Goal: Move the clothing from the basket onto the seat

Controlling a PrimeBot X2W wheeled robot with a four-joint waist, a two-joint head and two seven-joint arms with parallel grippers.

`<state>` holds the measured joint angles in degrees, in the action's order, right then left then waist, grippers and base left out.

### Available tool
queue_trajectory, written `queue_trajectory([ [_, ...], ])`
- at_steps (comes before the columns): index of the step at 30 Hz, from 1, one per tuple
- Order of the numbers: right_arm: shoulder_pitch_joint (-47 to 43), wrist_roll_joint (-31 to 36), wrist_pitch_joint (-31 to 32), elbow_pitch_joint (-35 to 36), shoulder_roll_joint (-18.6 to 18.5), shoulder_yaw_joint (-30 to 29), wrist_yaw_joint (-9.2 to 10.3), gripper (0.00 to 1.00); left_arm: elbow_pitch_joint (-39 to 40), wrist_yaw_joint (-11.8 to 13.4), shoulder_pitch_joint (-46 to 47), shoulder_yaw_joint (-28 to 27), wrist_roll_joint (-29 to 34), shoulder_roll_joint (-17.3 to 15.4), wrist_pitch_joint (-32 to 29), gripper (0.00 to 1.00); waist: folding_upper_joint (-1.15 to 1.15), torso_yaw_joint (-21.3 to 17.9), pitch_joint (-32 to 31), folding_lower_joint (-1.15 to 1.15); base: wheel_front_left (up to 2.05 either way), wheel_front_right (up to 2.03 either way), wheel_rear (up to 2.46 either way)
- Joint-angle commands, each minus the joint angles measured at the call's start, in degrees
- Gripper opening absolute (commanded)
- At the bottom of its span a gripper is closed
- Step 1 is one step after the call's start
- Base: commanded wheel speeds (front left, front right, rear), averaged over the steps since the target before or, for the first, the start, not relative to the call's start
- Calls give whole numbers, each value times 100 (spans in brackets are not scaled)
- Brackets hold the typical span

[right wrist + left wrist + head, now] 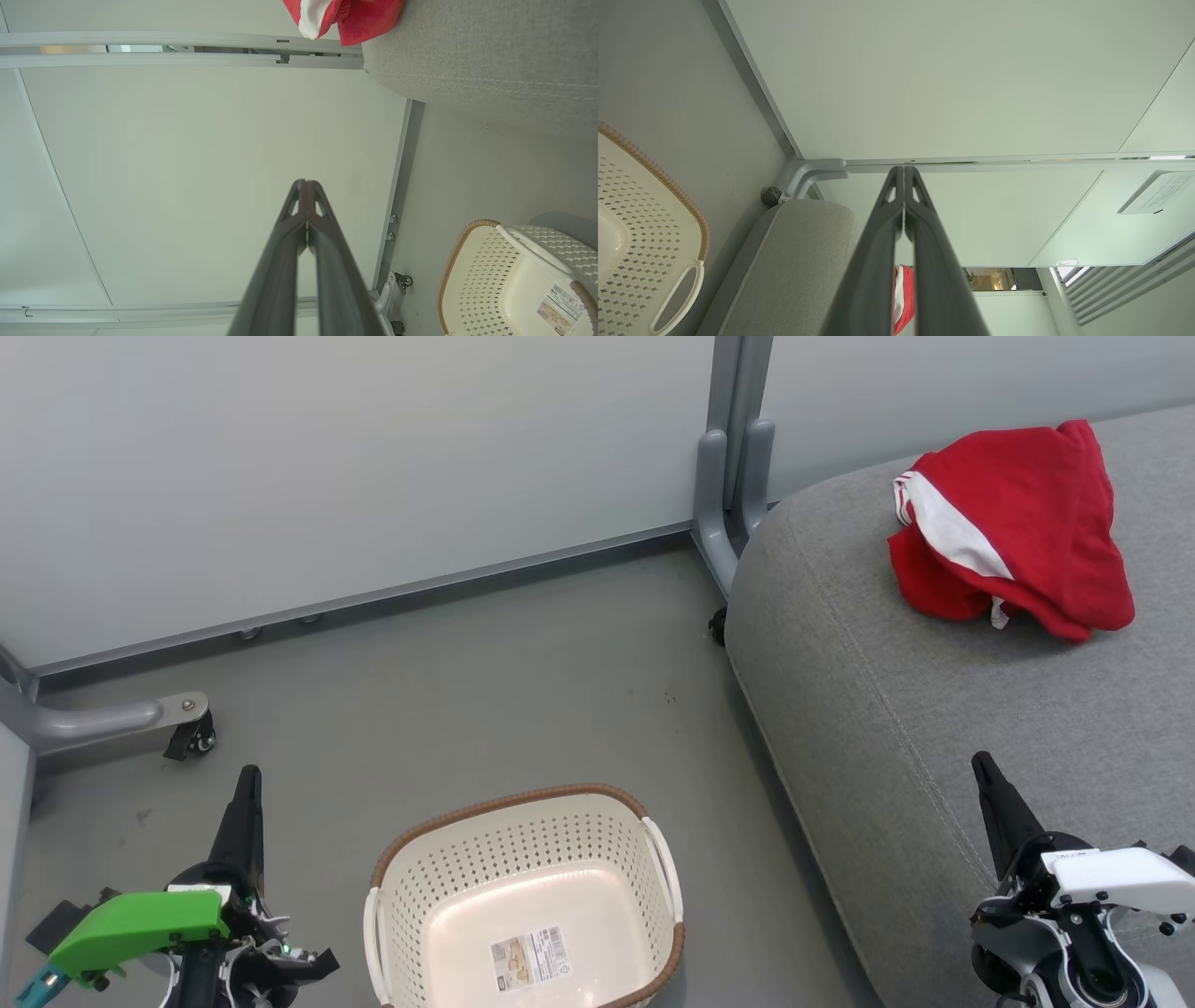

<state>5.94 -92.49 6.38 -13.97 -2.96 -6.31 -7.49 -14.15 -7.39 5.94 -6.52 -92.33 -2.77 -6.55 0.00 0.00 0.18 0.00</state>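
Red clothing (1027, 513), perhaps shorts, lies bunched on the grey seat (934, 728).

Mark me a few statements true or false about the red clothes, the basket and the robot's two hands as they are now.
1. The red clothing lies on the grey seat. True.
2. The laundry basket has a garment in it. False: inside it there is just a label sticker on the bottom.
3. The left hand and the right hand are both shut and hold nothing. True.
4. The basket stands on the seat. False: it stands on the floor beside the seat.
5. The right hand touches the clothing. False: it is well apart from it, over the seat's near edge.
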Motion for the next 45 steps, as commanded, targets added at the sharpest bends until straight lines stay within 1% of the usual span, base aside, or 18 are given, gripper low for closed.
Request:
queue_trajectory([
  [1,49,-12,23,-13,-15,-18,0,0,13,-20,57,-13,-16,-19,-19,0,0,0,0,0,0,0,0],
  [45,50,5,27,-13,-7,-30,0,0,14,-21,56,-11,-17,-19,-18,0,0,0,0,0,0,0,0],
])
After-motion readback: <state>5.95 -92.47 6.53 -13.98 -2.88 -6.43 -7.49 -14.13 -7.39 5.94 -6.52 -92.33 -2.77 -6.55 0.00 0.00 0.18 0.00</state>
